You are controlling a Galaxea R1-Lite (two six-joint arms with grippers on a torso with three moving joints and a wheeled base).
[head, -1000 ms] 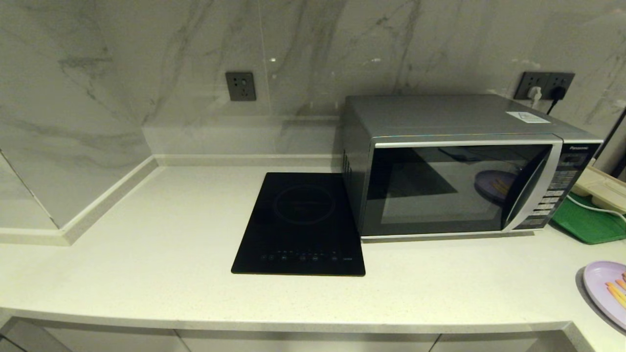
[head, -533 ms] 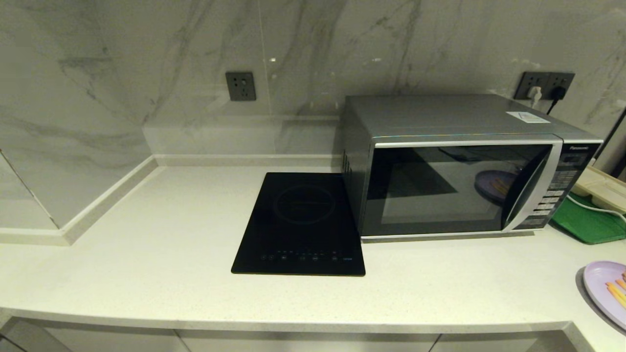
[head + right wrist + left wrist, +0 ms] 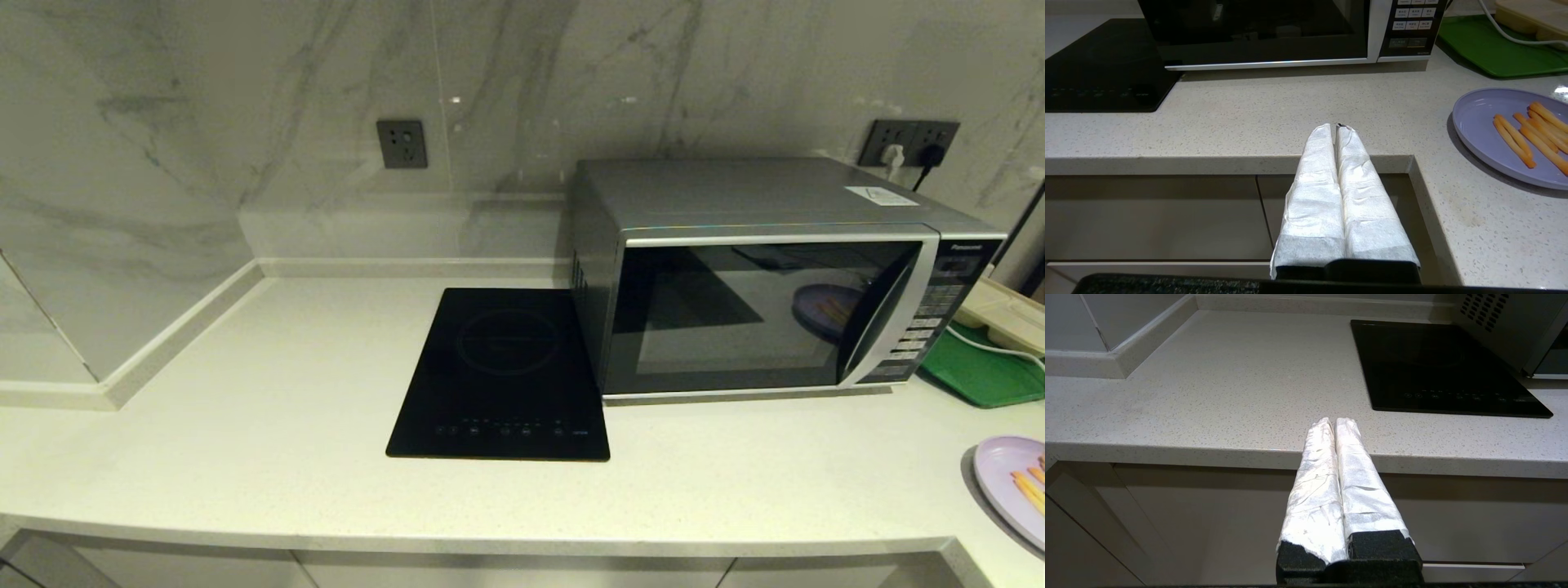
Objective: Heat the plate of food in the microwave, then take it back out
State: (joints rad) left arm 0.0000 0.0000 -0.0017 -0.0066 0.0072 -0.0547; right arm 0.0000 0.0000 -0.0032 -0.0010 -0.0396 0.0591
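Currently both grippers, left gripper (image 3: 1334, 421) and right gripper (image 3: 1336, 127), sit pinched together off the counter's (image 3: 245, 425) front edge. Plate of food (image 3: 1012, 483) is at the counter's right edge, microwave (image 3: 775, 278) door closed. Risk: a shallow rim grab tips the fries off.

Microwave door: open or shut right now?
Shut. The microwave has its dark glass door flush with the silver frame, and the plate of food sits outside on the counter.
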